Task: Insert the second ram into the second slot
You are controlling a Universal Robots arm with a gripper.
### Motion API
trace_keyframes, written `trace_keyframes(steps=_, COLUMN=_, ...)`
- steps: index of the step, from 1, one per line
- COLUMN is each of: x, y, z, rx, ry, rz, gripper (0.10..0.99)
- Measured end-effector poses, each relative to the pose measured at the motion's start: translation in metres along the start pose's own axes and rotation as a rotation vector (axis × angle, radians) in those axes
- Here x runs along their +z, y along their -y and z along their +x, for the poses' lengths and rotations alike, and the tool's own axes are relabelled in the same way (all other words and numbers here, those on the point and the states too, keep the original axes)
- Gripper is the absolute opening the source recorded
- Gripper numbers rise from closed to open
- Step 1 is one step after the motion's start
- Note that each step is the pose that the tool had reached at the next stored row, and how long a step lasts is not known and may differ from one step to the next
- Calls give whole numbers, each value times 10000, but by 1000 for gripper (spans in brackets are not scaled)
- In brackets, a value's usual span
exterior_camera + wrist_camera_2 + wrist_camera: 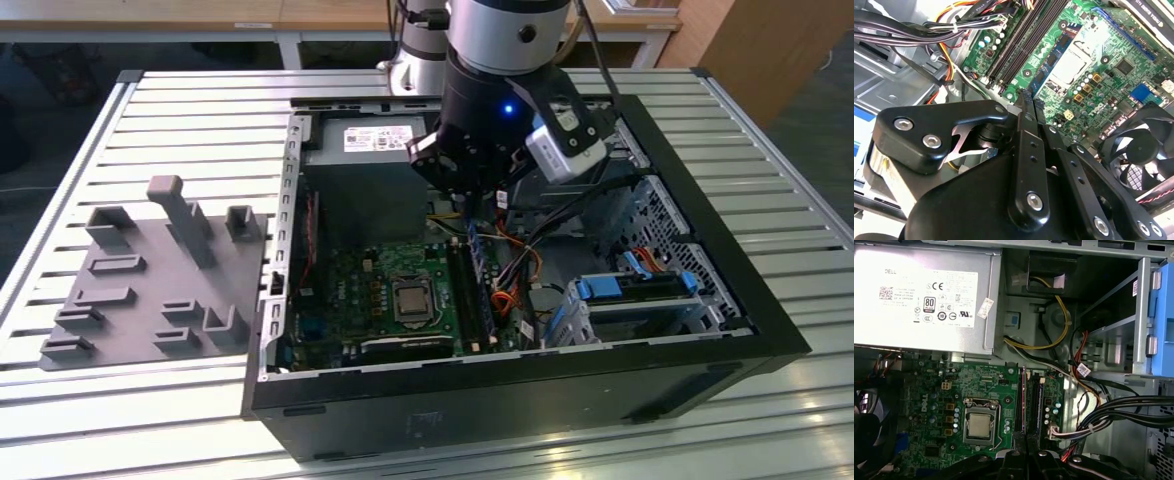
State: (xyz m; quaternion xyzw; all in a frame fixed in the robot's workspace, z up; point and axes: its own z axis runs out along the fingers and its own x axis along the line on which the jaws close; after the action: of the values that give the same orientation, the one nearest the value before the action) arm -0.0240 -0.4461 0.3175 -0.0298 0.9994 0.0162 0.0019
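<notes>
A thin blue ram stick [1056, 55] with dark chips is held on edge by my gripper above the memory slots. In the first wrist view the ram [1023, 400] is a thin line seen edge-on. I cannot tell whether it is the second ram. The black slots [1021, 37] below it look bare. My gripper [1030, 99] is shut, and I see one end of the stick between its fingers. Its tips hang over one end of the slot row [1030, 405]. In the exterior view the gripper [467, 200] hovers above the board inside the open computer case [534, 365].
A power supply [924, 295] fills the case's far end. Cable bundles [1114, 410] run beside the slots, and a fan [1139, 150] sits past the socket. Bright-blue drive-bay clips [641, 285] stand at the exterior view's right. A grey fixture tray [147, 290] lies at the exterior view's left.
</notes>
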Motion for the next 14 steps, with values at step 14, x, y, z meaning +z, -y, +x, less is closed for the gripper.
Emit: trace_keyframes(steps=14, x=30, y=1, z=0, rx=0, ry=-2, rz=0, gripper=129)
